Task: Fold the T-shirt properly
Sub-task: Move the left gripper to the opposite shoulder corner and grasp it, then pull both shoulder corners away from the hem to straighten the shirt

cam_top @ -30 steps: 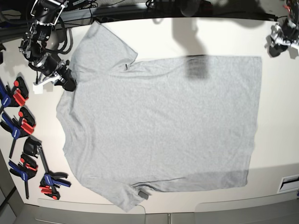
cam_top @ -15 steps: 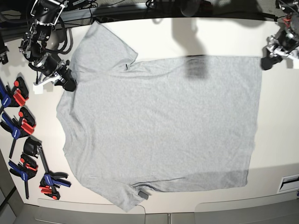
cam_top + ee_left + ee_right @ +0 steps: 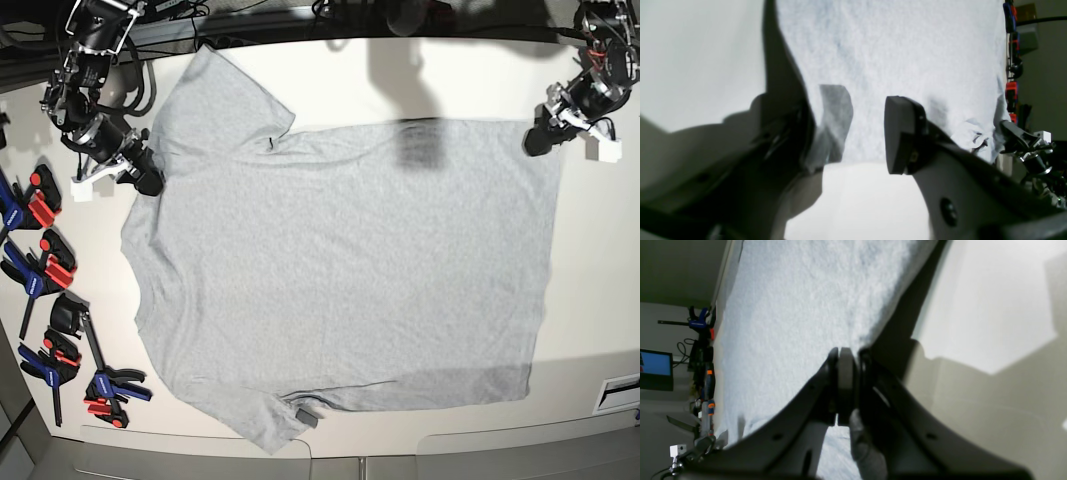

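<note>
— Where's the T-shirt (image 3: 345,270)?
— Spread flat on the white table (image 3: 450,80), plain grey side up. Hem toward the right of the base view, neck and sleeves toward the left. One sleeve up at the far edge, the other down near the front edge with a small dark tag (image 3: 305,414) beside it.

— And the left gripper (image 3: 540,135)?
— Down at the far hem corner, on the right of the base view. Jaws apart, seen plainly from the left wrist camera. One finger (image 3: 903,133) over the cloth; a turned-up bit of the hem lying against the other. Not closed on anything.

— Right gripper (image 3: 148,180)?
— At the shirt's left edge, just below the upper sleeve. Fingers (image 3: 845,383) pressed together, with the shirt's edge running in between them. Clamped on the T-shirt, by the look of the right wrist view.

— Anything else about?
— Blue and red clamps (image 3: 45,270) lying along the table's left side, well clear of the shirt.
</note>
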Robot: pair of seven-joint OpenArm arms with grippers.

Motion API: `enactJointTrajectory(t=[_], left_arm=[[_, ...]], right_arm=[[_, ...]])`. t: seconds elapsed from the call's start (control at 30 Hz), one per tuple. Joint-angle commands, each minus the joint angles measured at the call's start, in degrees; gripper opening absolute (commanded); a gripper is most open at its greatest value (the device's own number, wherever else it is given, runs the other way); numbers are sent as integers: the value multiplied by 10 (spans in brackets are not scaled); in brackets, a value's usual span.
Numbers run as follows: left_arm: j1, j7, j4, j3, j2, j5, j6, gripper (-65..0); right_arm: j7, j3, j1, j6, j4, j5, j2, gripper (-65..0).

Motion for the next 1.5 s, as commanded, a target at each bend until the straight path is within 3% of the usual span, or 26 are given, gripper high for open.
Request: enactJointTrajectory(t=[0.0, 0.1, 0.13, 0.4, 0.57, 0.77, 0.97, 1.47], left_arm=[[0, 29, -2, 4, -3, 40, 16, -415], [-5, 24, -2, 4, -3, 50, 16, -641], [-5, 24, -2, 4, -3, 50, 16, -650], [19, 22, 29, -18, -3, 49, 13, -650], [77, 22, 116, -47, 0, 51, 7, -650], [154, 20, 206, -84, 28, 51, 7, -650], [207, 14, 247, -127, 51, 51, 7, -650], [299, 12, 247, -130, 51, 33, -26, -650]], right_arm=[[-6, 1, 1, -6, 0, -3, 7, -650], [-6, 1, 1, -6, 0, -2, 7, -650], [-7, 1, 1, -6, 0, -2, 7, -650], [-91, 71, -3, 17, 33, 3, 10, -650], [-113, 99, -4, 17, 47, 7, 37, -650], [-145, 99, -18, 17, 47, 17, 57, -650], [-157, 111, -84, 25, 47, 56, 59, -650], [-187, 228, -232, 50, 47, 162, 59, -650]])
